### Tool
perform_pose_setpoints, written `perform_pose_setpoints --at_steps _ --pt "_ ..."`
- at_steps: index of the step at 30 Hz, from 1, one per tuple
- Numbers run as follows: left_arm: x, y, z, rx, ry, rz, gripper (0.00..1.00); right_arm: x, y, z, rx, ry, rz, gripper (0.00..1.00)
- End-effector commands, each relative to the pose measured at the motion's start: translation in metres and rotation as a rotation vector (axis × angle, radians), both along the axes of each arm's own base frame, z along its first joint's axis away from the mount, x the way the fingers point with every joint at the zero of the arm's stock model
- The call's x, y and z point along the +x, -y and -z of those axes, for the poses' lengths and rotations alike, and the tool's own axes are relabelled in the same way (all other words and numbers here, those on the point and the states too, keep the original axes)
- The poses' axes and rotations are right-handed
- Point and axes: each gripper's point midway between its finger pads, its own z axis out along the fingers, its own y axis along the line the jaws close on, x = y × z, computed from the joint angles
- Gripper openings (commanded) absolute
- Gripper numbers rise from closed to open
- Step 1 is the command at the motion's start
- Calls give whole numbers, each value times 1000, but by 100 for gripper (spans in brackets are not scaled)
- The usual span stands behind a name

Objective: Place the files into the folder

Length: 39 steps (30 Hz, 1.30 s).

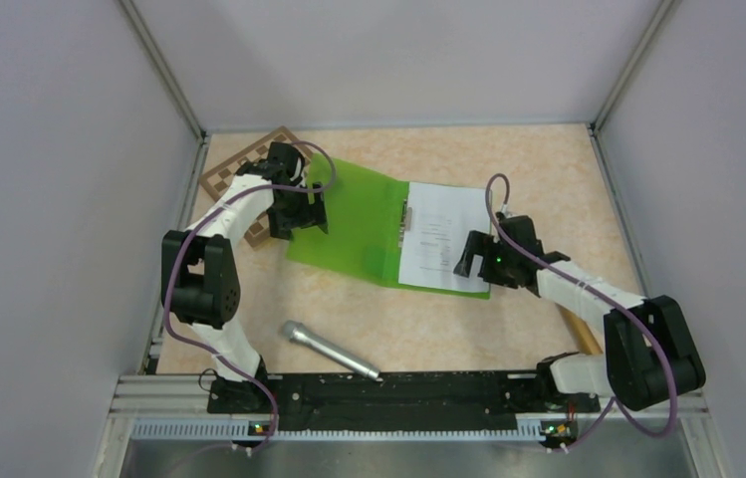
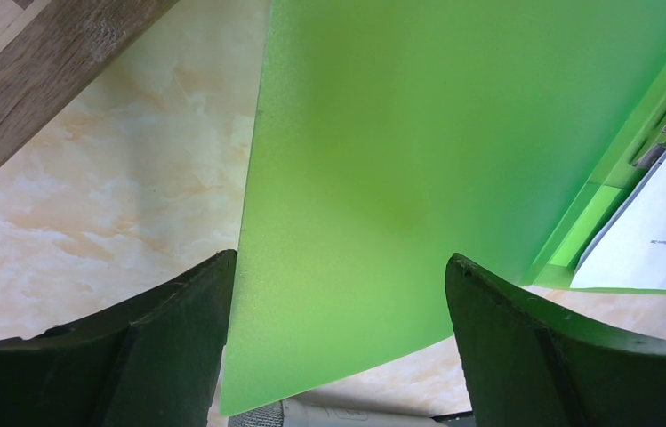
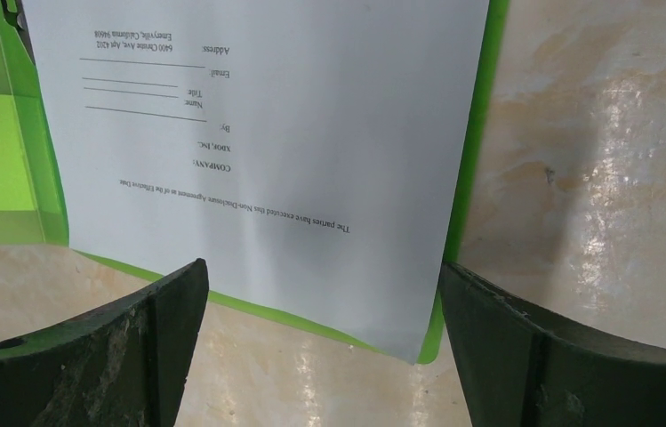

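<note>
A microphone lies nearest you on the desk (image 1: 508,329). Your right hand (image 3: 320,276) hangs released over the files (image 1: 441,237), which lie on the right half of the open folder (image 1: 354,214); farther off, your left hand (image 2: 338,267) gapes released above its left cover

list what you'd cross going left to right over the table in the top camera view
checkered board → left gripper → green folder → papers → right gripper
</note>
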Motion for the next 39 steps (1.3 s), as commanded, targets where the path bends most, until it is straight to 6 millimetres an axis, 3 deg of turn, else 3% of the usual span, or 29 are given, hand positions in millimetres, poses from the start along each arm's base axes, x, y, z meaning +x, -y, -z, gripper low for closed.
perform_pose_setpoints --at_steps 1,10,18,22,27,31,39 --pt "9 5 -6 -20 36 11 89 0 3 -6 -41 32 -22 99" --pt "10 4 -11 -15 44 14 89 27 23 -30 -155 107 40 99" --pt "9 5 -12 -23 48 7 89 96 44 -55 -53 190 156 99" --pt "7 4 -13 -16 48 13 89 135 41 -45 -59 148 139 99" --pt "7 4 -16 -20 56 15 90 168 34 -34 -46 144 135 99" --pt "6 5 -18 -28 56 16 90 177 27 -24 -13 128 121 99" --pt "4 7 -31 -42 90 52 90 173 20 -6 -1 89 74 99"
